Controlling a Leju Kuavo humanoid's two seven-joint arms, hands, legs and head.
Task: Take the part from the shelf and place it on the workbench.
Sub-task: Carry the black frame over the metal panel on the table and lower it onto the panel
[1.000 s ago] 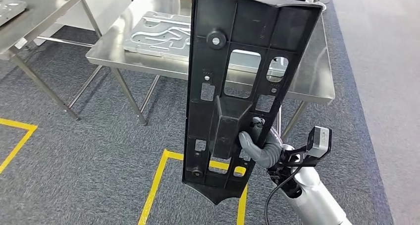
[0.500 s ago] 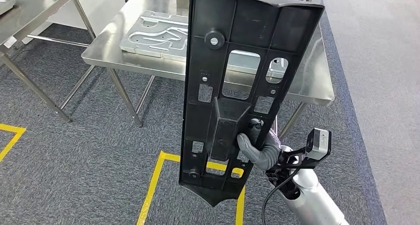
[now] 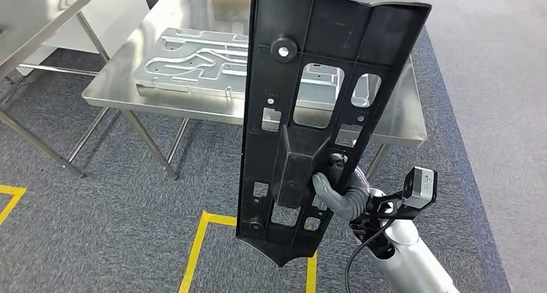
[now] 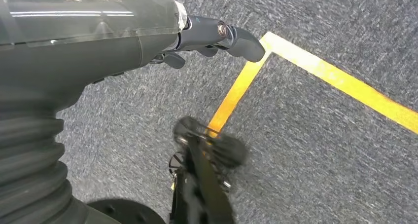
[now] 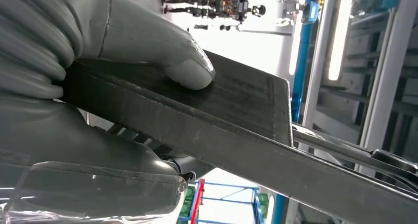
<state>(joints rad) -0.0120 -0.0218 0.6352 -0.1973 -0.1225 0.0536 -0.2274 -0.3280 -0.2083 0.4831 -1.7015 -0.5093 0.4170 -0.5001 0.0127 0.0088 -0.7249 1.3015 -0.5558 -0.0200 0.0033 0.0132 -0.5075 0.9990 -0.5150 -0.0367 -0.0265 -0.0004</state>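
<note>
Grey carpet floor (image 3: 97,241) w/ yellow tape lines (image 3: 197,254); a stainless steel workbench on thin legs (image 3: 116,90) stands ahead, carrying a flat silver metal plate w/ raised channels (image 3: 187,64); edge of a second steel table (image 3: 32,28) at far left. Right hand (image 3: 338,190) is raised in front of the body, silver forearm coming up from lower right, thumb and fingers clamped on the right long edge of the long black plastic panel w/ cut-out windows (image 3: 309,112). Panel is held upright in the air, tilted slightly, its upper part overlapping the bench in head view, not touching it. Right wrist view: grey thumb (image 5: 182,68) pressed flat on the dark panel face. Left hand (image 4: 217,36) hangs low over the carpet, holding nothing, dark fingers loosely extended beside a tape line. Vs 1 s ago: whole scene has shifted, so the camera moved; bench and plate now sit lower and further left in the frame; grip on the panel unchanged.
</note>
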